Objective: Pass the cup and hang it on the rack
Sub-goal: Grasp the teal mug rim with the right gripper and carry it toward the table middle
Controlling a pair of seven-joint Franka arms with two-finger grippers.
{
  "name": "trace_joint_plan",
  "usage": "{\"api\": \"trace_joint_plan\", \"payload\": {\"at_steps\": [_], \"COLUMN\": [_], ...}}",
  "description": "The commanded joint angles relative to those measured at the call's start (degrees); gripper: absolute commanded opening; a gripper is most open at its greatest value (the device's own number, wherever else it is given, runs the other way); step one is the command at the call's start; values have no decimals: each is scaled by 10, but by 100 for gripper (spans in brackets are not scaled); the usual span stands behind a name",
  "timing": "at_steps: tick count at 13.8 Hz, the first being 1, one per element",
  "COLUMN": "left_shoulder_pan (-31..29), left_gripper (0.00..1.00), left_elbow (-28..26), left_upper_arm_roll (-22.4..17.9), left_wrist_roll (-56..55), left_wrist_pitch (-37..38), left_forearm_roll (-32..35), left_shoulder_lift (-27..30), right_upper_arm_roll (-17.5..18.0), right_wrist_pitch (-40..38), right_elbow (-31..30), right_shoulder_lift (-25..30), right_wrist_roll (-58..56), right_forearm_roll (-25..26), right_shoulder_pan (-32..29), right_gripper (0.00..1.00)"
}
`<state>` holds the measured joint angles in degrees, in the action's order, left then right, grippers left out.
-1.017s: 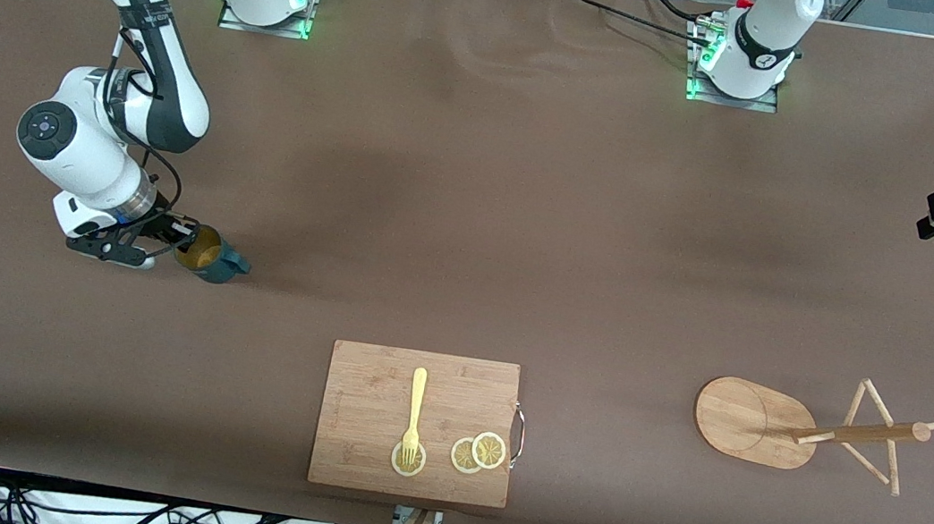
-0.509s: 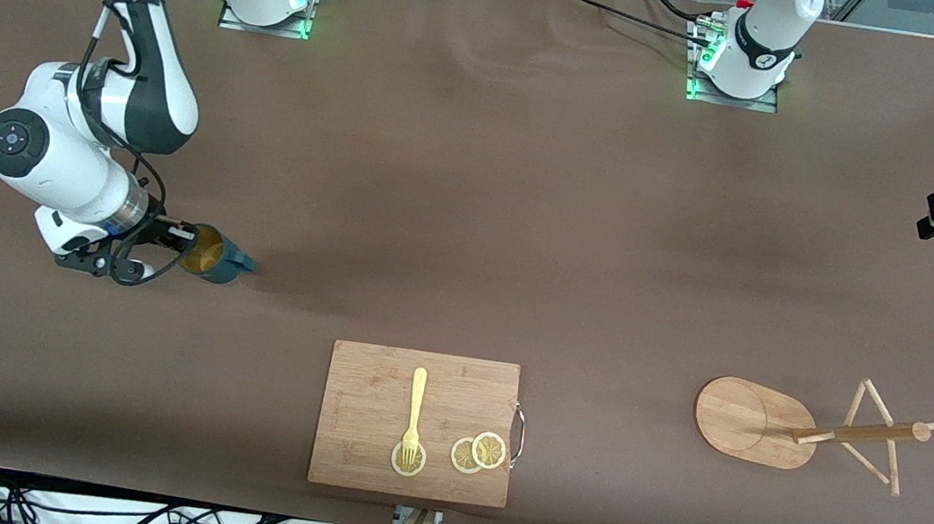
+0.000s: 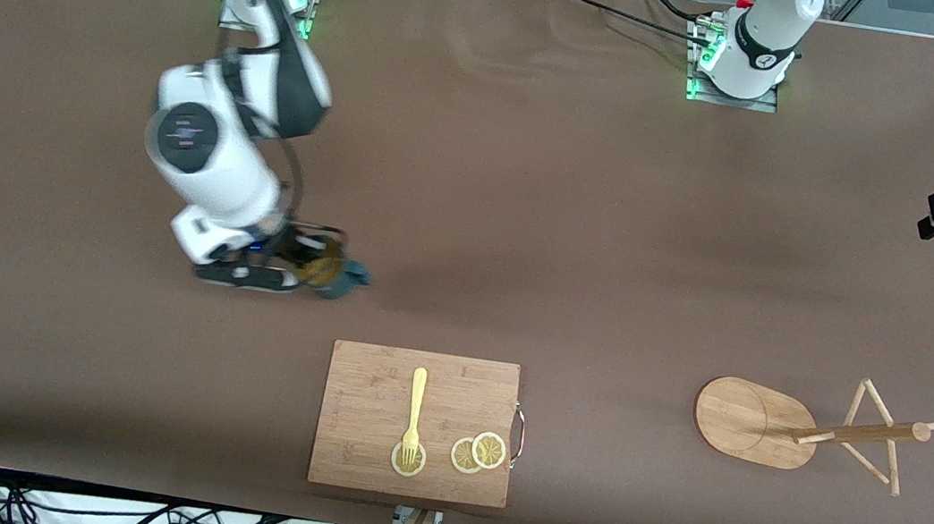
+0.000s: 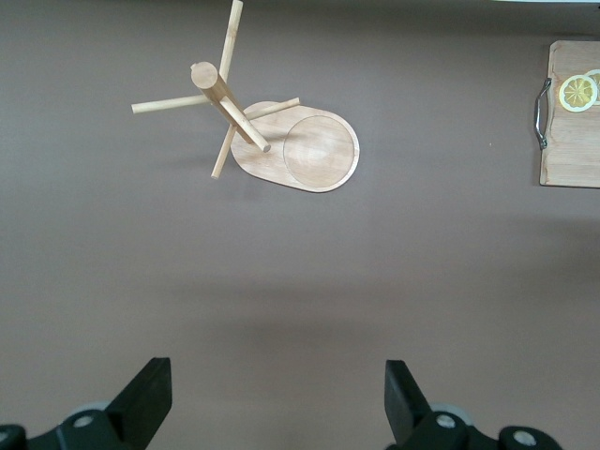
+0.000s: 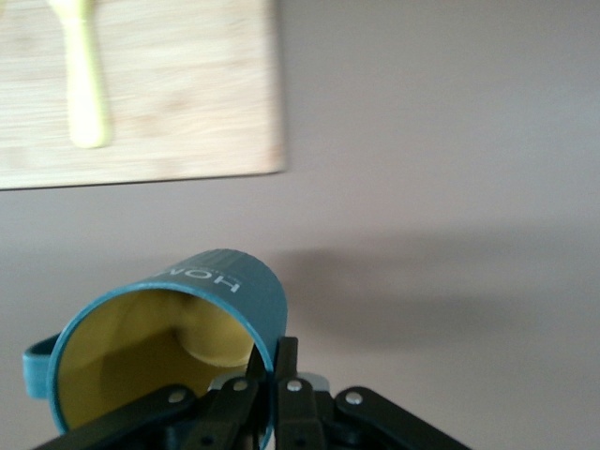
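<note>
Swinging away from its own end of the table toward the middle, the right gripper (image 3: 306, 263) has carried the small ribbed dark teal cup (image 3: 332, 271) with yellowish inside along, fingers (image 5: 281, 394) clamped on its rim, up in the air over bare brown table (image 3: 529, 198). At the edge nearest the front camera lies a rectangular wooden cutting board (image 3: 377, 395) bearing a yellow fork (image 3: 415, 413) and lemon slices (image 3: 479, 452). Toward the left arm's end stands the light bamboo mug rack (image 3: 806, 428). Waiting high by that end's edge, the left gripper (image 4: 278, 398) is spread wide, empty.
</note>
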<state>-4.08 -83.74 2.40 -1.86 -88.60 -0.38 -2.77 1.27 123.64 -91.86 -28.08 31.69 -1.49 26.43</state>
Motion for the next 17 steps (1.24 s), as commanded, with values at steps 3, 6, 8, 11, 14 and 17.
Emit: {"api": "trace_joint_plan", "payload": {"at_steps": [3, 6, 8, 11, 14, 17], "left_shoulder_pan": [-2, -3, -3, -4, -4, -3], "left_gripper": [100, 100, 100, 100, 100, 100], "left_elbow": [16, 16, 16, 16, 16, 16], "left_upper_arm_roll": [-1, -1, -1, -2, -3, -3], "left_wrist_roll": [12, 12, 12, 12, 12, 11], "left_wrist_pitch": [6, 6, 6, 6, 6, 6], "left_forearm_roll": [-1, -1, -1, -1, 0, 0], "left_shoulder_lift": [-7, -8, -8, -8, -14, -14], "right_upper_arm_roll": [-5, -5, 2, 21, 22, 22], "right_wrist_pitch": [-11, -2, 35, 96, 133, 128], "right_elbow": [133, 138, 138, 137, 138, 139], "right_shoulder_lift": [-111, -137, -148, -171, -189, -162], "right_wrist_roll": [125, 157, 158, 153, 152, 152], "right_forearm_roll": [2, 2, -12, -27, -26, -28], "right_shoulder_pan": [106, 158, 172, 181, 196, 210], "right_gripper": [0, 0, 0, 0, 35, 100]}}
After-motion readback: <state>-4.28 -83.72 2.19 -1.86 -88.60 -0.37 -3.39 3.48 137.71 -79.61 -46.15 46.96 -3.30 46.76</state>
